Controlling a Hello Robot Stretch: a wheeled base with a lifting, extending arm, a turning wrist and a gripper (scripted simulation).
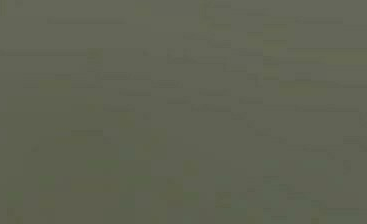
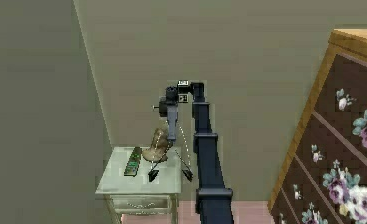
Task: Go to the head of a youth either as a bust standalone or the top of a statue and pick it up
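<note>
Cropped and unclear items
Dresser (image 2: 336, 130) cut by right edge; side table (image 2: 119, 178) by bottom edge; brownish lump (image 2: 157, 148) unidentifiable.

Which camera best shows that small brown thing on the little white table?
The arm side view: the small brown thing sits on the white table, near the end effector. The forward view faces a plain wall.

The small brownish bust (image 2: 158, 148) stands on the pale nightstand (image 2: 141, 204), near its far edge

Lower left of centre, a pale table (image 2: 116, 188) carries a brown lump (image 2: 158, 148) and a green slab (image 2: 134, 161).
</note>
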